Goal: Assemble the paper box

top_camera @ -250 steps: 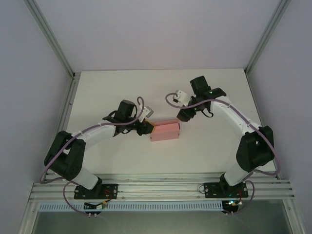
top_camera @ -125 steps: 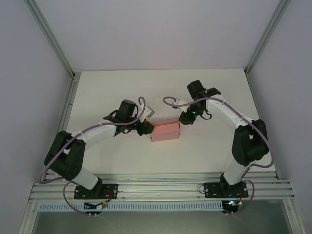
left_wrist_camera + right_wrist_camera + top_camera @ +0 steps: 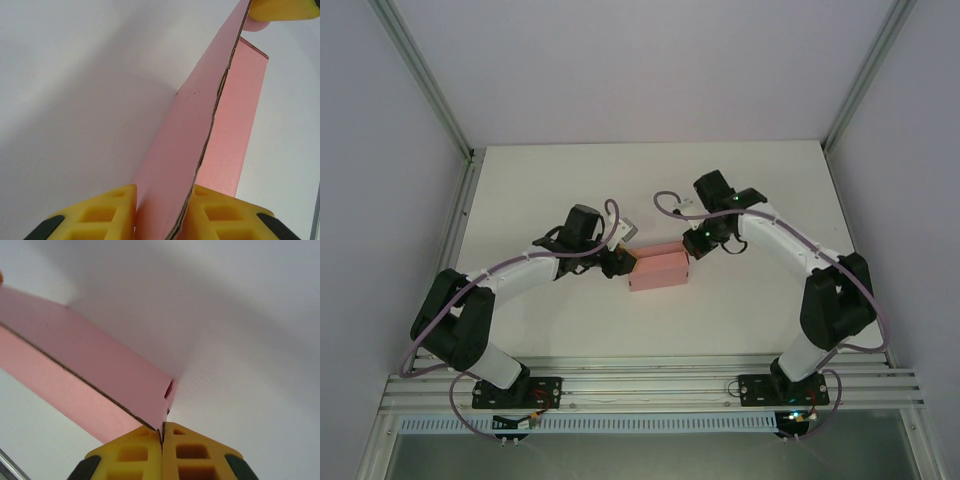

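The pink paper box lies on the white table between my two arms, partly folded, with one long panel standing up. My left gripper is at its left end; in the left wrist view it is shut on the upright pink panel, card filling the gap between the yellow fingers. My right gripper is at the box's right end. Seen from the right wrist, it is shut, pinching the thin corner of the pink panel where its end flap folds.
Metal frame posts stand along both sides of the table, with pale walls behind them. A rail at the near edge carries both arm bases. Bare white tabletop surrounds the box.
My right gripper has swung left and down to the box's right end and closed on its corner. The left gripper and the box have stayed in place.
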Motion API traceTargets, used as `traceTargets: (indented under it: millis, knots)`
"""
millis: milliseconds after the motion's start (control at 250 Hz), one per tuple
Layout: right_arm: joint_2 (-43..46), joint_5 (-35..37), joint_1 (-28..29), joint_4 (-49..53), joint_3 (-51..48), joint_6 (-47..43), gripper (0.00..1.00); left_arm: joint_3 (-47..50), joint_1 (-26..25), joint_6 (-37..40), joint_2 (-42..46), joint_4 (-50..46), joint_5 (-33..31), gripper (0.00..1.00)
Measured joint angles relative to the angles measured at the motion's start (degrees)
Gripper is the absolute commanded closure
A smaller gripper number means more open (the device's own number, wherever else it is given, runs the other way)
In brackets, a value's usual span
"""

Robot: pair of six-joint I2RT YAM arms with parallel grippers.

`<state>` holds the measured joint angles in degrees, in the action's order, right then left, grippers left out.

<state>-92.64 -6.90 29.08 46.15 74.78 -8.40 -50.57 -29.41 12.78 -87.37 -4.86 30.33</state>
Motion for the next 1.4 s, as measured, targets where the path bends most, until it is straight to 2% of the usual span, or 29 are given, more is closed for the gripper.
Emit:
traceTargets:
  millis: [176,343,531,735,958,1138,1170,1250,1330,1378,1402]
  knots:
    - [7.7,5.7,4.5,-7.2,-8.9,15.7,1.0,0.0,-0.7,-0.1,0.5,-0.8,-1.4,0.73]
    - [11.2,7.6,6.0,-11.4,-13.8,23.4,1.0,-0.3,-1.2,-0.1,0.5,-1.2,-2.4,0.73]
    - [11.0,10.0,6.8,-14.0,-14.4,30.1,1.0,-0.3,-1.4,-0.7,0.5,-1.1,-3.1,0.73]
    - [12.7,12.7,8.0,-20.2,-18.5,31.5,1.0,-0.4,-1.6,-1.2,0.7,-1.1,-4.1,0.72]
    - [17.0,14.1,9.3,-27.9,-25.6,26.7,1.0,-0.4,-1.6,-1.6,0.7,-1.2,-4.3,0.71]
    - [17.1,16.0,9.9,-32.7,-27.9,25.3,1.0,-0.8,-1.7,-3.4,0.8,-1.3,-5.6,0.61]
    - [17.1,15.8,10.2,-33.6,-28.2,25.2,1.0,-1.0,-1.7,-3.8,0.8,-1.4,-5.7,0.56]
    - [17.0,15.9,11.1,-34.8,-28.6,25.0,1.0,-1.2,-2.2,-4.5,0.9,-2.3,-6.2,0.55]
    - [17.0,15.9,11.5,-35.1,-28.8,25.0,1.0,-1.6,-2.6,-5.3,1.4,-3.9,-6.7,0.37]
    - [17.1,15.9,11.8,-35.3,-28.9,25.0,1.0,-1.7,-2.8,-5.2,2.1,-4.7,-7.1,0.19]
    - [17.1,15.9,11.9,-35.3,-28.9,25.0,1.0,-1.8,-2.9,-5.7,2.5,-5.1,-7.5,0.14]
